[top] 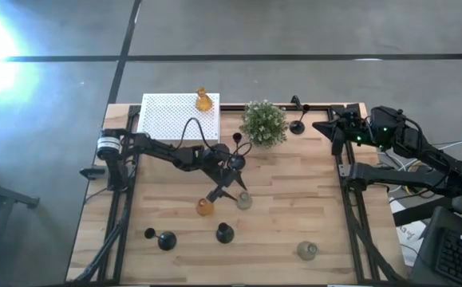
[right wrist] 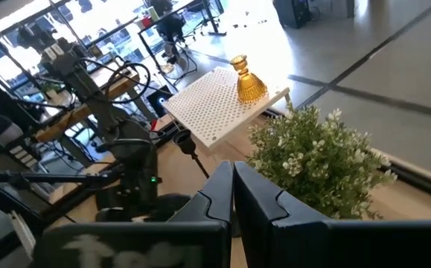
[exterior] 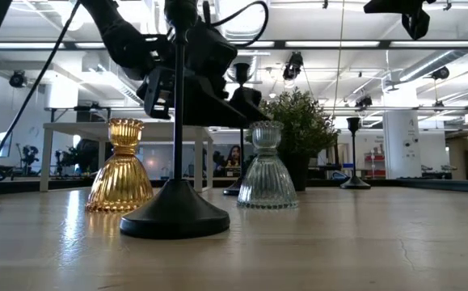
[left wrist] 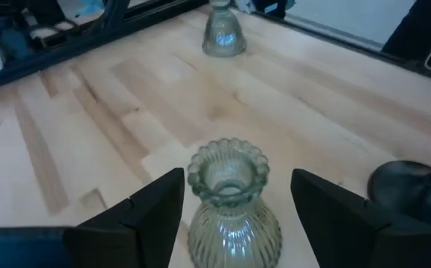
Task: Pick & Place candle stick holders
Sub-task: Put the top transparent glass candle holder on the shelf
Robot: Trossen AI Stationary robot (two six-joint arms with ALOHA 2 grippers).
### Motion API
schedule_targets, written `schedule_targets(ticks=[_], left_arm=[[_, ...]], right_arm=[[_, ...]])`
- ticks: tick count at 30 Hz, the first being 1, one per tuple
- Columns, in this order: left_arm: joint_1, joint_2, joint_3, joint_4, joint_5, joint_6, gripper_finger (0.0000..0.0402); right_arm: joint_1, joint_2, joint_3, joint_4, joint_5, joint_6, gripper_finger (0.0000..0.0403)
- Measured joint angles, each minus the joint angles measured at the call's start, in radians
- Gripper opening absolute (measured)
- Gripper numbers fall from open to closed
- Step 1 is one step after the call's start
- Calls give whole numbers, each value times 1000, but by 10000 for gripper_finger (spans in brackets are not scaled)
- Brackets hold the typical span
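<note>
Clear glass candle holder (left wrist: 234, 201), standing upright on the wooden surface (left wrist: 88, 134) near the amber one (top: 205, 207), is being approached by the open left end effector (left wrist: 236, 199), probably so that it can be gripped, while the closed right end effector (right wrist: 232, 195) is kept aside.

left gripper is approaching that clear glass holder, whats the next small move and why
Probably move on and lower the open fingers around the holder. The left gripper stands open with its fingers still above and short of the clear glass holder, which sits on the table in line with the gap, apparently not yet gripped. The right gripper waits shut by the plant.
</note>
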State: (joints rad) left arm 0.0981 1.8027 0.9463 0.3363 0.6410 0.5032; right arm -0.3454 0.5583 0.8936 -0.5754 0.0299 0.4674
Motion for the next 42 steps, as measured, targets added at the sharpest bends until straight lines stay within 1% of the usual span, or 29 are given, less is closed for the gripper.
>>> schedule_targets(ticks=[4,7,11,13,15,21,23,30,33,39,42], left_arm=[[-4,15,0,9,5,-8,250],[-4,32,0,32,9,-11,250],[-4,64,0,105,55,-39,250],[-4,78,0,130,71,-59,250],[-4,93,1,162,85,-83,250],[-4,152,41,167,121,-131,250],[-4,175,59,169,129,-138,250],[-3,217,112,169,172,-158,248],[-4,217,115,170,172,-154,230],[-5,216,115,161,171,-173,161],[-7,216,115,154,172,-179,160]], right_arm=[[0,-8,0,12,1,-48,8],[0,-22,3,6,22,-69,8],[-1,-41,23,3,50,-95,8],[-1,-51,41,2,68,-135,8],[0,-63,66,-3,104,-171,8],[0,-74,160,-42,259,-271,8],[0,-74,184,-52,284,-292,8],[0,-74,235,-81,287,-315,8],[0,-74,245,-97,288,-316,8],[0,-74,241,-110,288,-316,8],[0,-74,233,-109,288,-335,8]])
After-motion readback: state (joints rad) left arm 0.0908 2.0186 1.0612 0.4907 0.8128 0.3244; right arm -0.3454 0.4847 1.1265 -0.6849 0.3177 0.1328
